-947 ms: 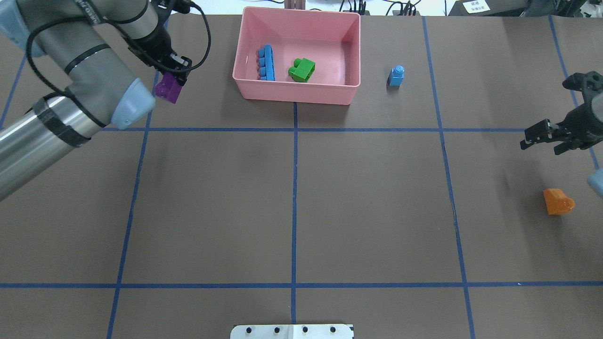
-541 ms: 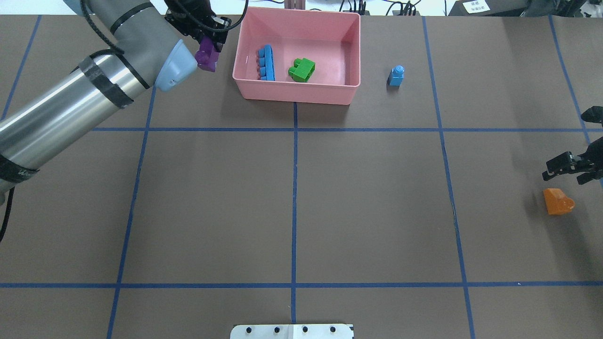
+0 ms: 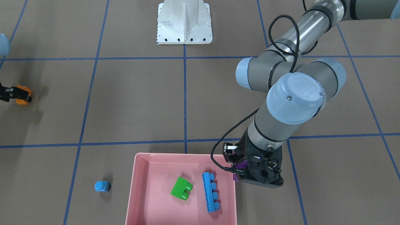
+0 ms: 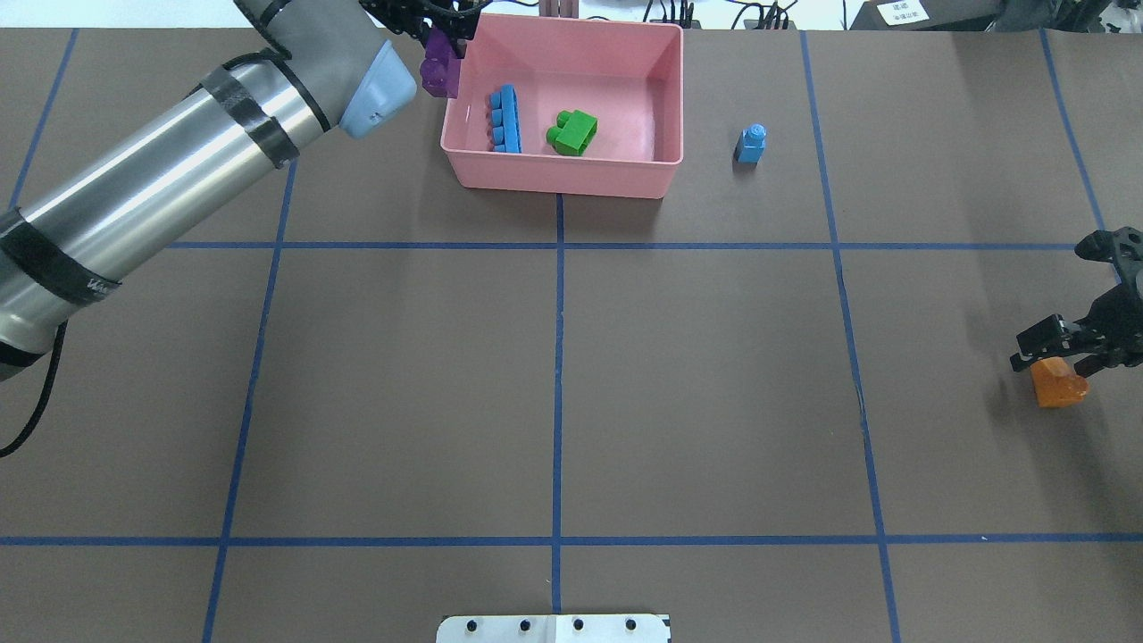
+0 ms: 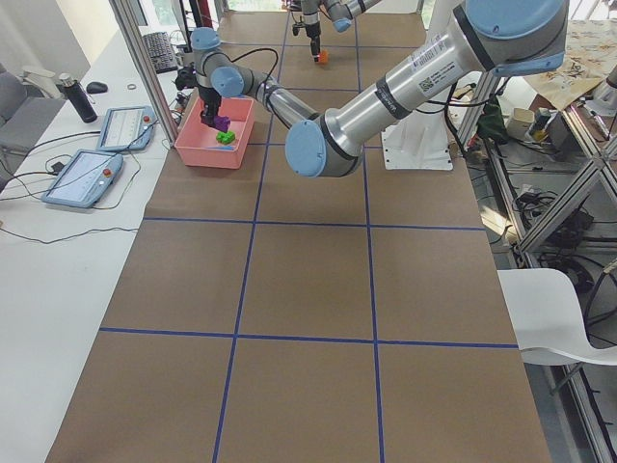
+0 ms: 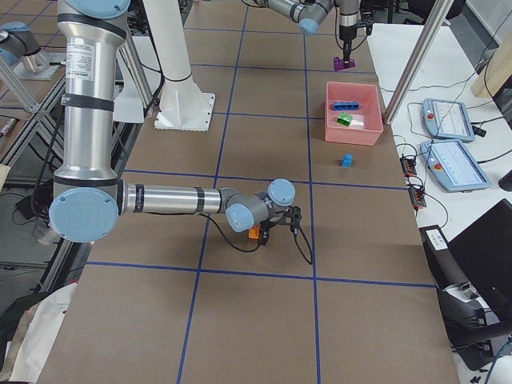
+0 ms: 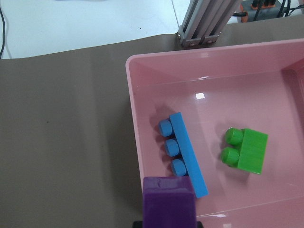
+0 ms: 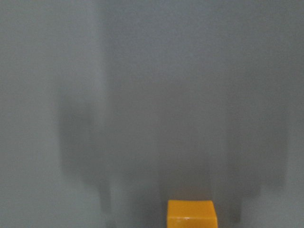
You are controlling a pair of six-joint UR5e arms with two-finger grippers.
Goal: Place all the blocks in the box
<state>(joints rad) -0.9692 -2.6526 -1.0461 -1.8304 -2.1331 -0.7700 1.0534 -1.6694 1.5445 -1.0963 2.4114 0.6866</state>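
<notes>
The pink box (image 4: 563,183) stands at the far middle of the table and holds the long blue brick (image 4: 505,119) and the green brick (image 4: 572,132). My left gripper (image 4: 438,36) is shut on the purple brick (image 4: 439,73) and holds it in the air at the box's left wall; the left wrist view shows the purple brick (image 7: 168,202) over that wall (image 7: 135,123). The tiny blue brick (image 4: 751,144) stands on the table right of the box. My right gripper (image 4: 1058,355) is open and low over the orange brick (image 4: 1060,386) at the right edge.
The white robot base plate (image 4: 554,628) sits at the near middle edge. Blue tape lines cross the brown table. The left arm's elbow (image 3: 293,97) hangs over the table beside the box. Cables and equipment lie beyond the far edge.
My left gripper has carried the purple brick right and farther away, up to the box's left wall. My right gripper has moved nearer and down onto the orange brick.
</notes>
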